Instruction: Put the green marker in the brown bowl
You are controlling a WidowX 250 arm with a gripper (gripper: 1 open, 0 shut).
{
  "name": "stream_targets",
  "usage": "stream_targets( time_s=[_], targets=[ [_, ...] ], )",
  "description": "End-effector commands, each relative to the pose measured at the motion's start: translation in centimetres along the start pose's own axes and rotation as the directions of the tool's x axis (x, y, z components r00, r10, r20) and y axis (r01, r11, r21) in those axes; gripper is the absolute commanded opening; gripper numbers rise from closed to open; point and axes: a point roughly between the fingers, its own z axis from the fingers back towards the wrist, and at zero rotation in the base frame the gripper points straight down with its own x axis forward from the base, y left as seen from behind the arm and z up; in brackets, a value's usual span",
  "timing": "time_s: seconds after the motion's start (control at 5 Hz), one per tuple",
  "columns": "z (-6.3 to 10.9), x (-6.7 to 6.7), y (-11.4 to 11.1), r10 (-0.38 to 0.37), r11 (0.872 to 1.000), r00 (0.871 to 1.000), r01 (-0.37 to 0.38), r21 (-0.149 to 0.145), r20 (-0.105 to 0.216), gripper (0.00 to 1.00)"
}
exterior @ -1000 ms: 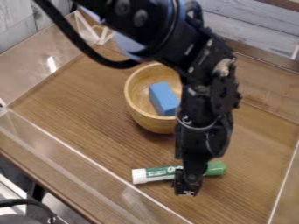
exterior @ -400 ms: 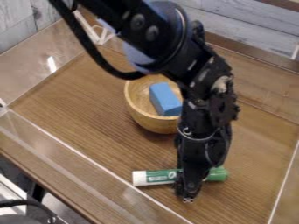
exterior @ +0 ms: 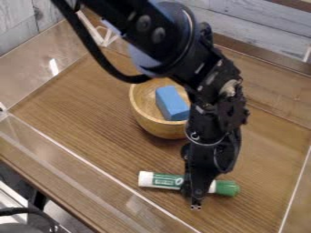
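A: Step in hand: the grasp. The green marker (exterior: 188, 184) lies flat on the table (exterior: 85, 100), at 6 o'clock from the brown bowl (exterior: 148, 113). Your gripper (exterior: 198, 194) points straight down, clamped on its middle.

B: Next, you likely lift straight, then carry toward 12 o'clock. Mind the blue block (exterior: 170, 101) inside the bowl and the near table edge; room opens at 9 o'clock.

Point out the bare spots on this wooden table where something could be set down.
Free: the wide wooden tabletop left of the round light-brown wooden bowl, out to the clear wall; also the strip right of the arm. Crowded: the bowl, filled by a blue rectangular block, and the near edge, where the black gripper is shut on the white green-capped marker.
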Motion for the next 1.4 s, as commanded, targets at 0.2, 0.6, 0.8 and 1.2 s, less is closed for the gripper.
stream_targets(
  time_s=[0.2, 0.6, 0.8, 1.2],
  targets=[
    [0.1, 0.1, 0.7, -0.017, 1.000, 1.000, 0.017, 0.015, 0.010, 0.00],
    [0.2, 0.2, 1.2, -0.042, 0.999, 0.999, 0.042, 0.017, 0.008, 0.00],
    [0.1, 0.3, 1.4, -0.052, 0.999, 0.999, 0.052, 0.017, 0.008, 0.00],
    [0.0, 0.4, 1.7, -0.063, 0.998, 0.998, 0.063, 0.020, 0.006, 0.00]
  ],
)
